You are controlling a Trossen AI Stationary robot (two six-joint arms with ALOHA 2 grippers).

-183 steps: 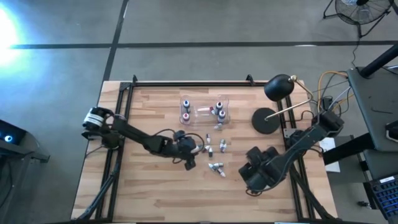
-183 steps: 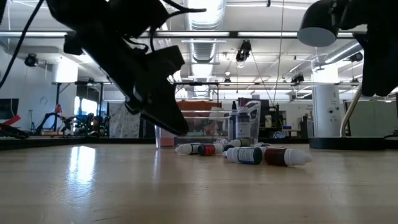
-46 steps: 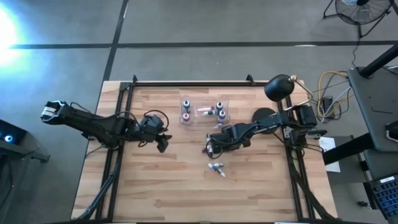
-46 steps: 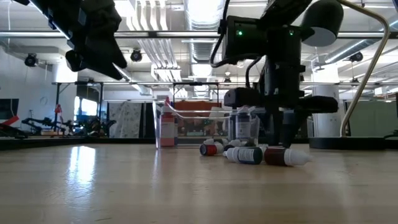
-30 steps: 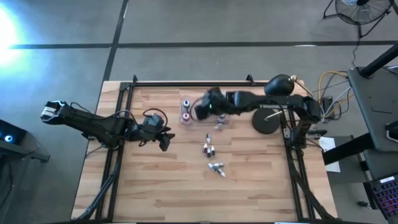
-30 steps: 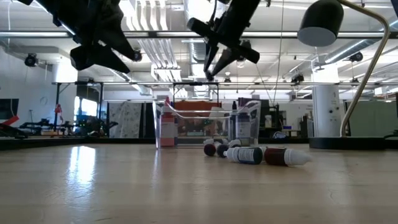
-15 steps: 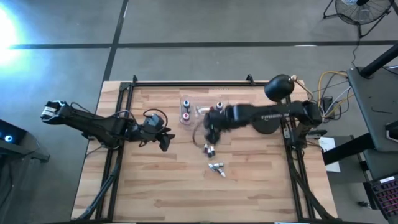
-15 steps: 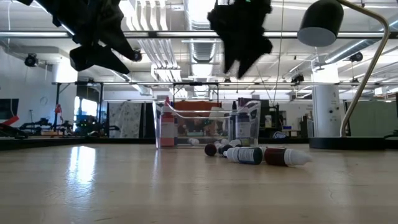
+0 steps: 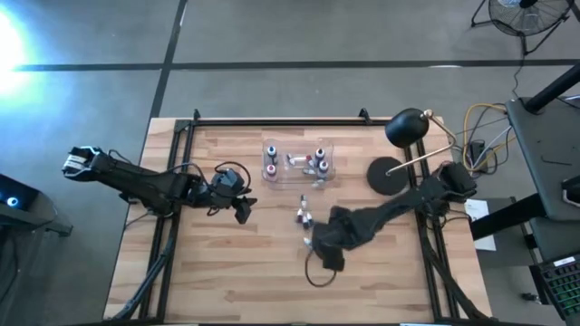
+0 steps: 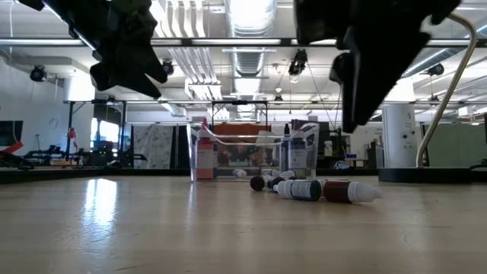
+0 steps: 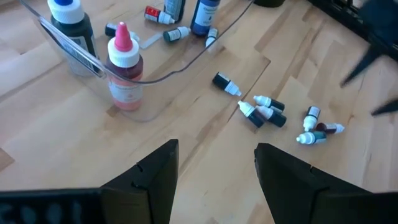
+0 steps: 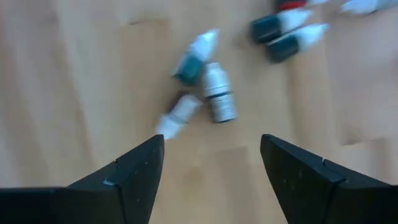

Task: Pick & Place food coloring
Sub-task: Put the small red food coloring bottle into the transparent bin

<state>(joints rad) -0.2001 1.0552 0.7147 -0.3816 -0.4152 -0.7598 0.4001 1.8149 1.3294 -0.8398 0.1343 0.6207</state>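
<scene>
Over the loose bottles point(image 12: 208, 93) the right gripper point(image 9: 324, 249) has swung back from the box point(image 9: 328, 170), jaws wide and empty (1 more delivered, I'd judge); left gripper point(image 9: 243, 210) waits open.

Two dark jointed arms, black looping cables, white-marked left arm base, wedge-shaped black fingers
</scene>
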